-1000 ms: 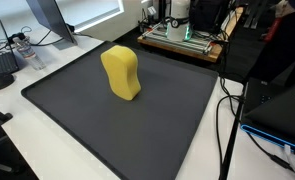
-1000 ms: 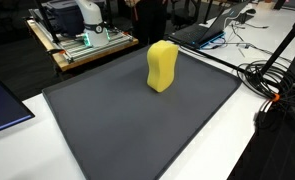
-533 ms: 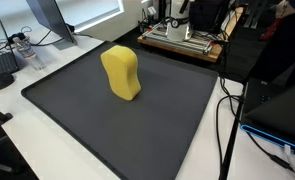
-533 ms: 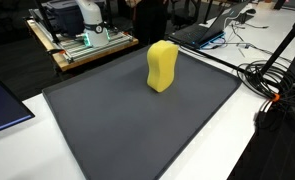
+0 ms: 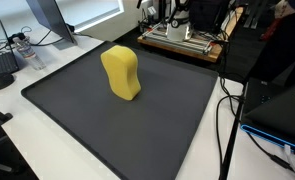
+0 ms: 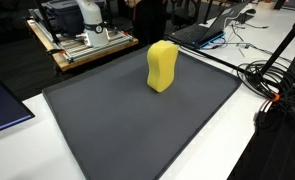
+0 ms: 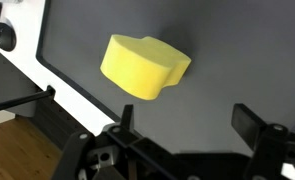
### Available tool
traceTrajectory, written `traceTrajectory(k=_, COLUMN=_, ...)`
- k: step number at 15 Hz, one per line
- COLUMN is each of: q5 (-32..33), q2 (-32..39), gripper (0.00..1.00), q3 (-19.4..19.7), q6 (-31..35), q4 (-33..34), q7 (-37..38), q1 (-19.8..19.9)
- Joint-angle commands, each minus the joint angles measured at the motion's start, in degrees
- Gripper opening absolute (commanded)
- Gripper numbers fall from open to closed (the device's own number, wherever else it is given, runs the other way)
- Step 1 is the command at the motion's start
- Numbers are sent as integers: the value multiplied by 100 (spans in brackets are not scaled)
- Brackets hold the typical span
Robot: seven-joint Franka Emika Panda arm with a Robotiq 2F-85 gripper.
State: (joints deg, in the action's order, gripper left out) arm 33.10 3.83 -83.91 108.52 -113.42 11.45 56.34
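A yellow, wavy-sided sponge (image 5: 121, 72) stands upright on a large black mat (image 5: 137, 125) in both exterior views (image 6: 162, 65), toward the mat's far half (image 6: 127, 125). In the wrist view the sponge (image 7: 145, 66) lies just beyond my gripper (image 7: 187, 118), apart from it. The two dark fingers are spread wide with only bare mat (image 7: 227, 50) between them, so the gripper is open and empty. The gripper itself shows only at the top edge of the first exterior view.
A wooden bench with equipment (image 5: 182, 40) stands behind the mat (image 6: 82, 45). Cables (image 5: 230, 110) run along one side of the mat (image 6: 277, 85). A monitor (image 5: 47, 15) stands at one corner, and laptops (image 6: 212, 30) lie near another.
The sponge and mat have not moved. The green glow on the bench equipment behind the mat has gone.
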Motion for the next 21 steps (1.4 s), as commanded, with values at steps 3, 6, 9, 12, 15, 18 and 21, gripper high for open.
traceTrajectory(k=3, q5=626, q2=442, gripper=100, q3=345, q6=-636, q4=145, q7=-430, q1=-628)
traceTrajectory(k=6, q5=678, q2=560, gripper=100, q3=403, q6=-691, q4=163, q7=-412, q1=-726)
traceTrajectory(k=9, q5=677, q2=548, gripper=100, q3=389, q6=-690, q4=163, q7=-412, q1=-703)
traceTrajectory(k=12, q5=920, q2=770, gripper=100, q3=426, q6=-551, q4=176, q7=-751, q1=-846)
traceTrajectory(k=15, q5=1369, q2=989, gripper=100, q3=538, q6=-528, q4=186, q7=-1367, q1=-1125)
traceTrajectory(k=18, q5=1799, q2=1340, gripper=100, q3=763, q6=-710, q4=278, q7=-1963, q1=-1560)
traceTrajectory(k=21, q5=2158, q2=1859, gripper=100, q3=1186, q6=-944, q4=499, q7=-2618, q1=-2172)
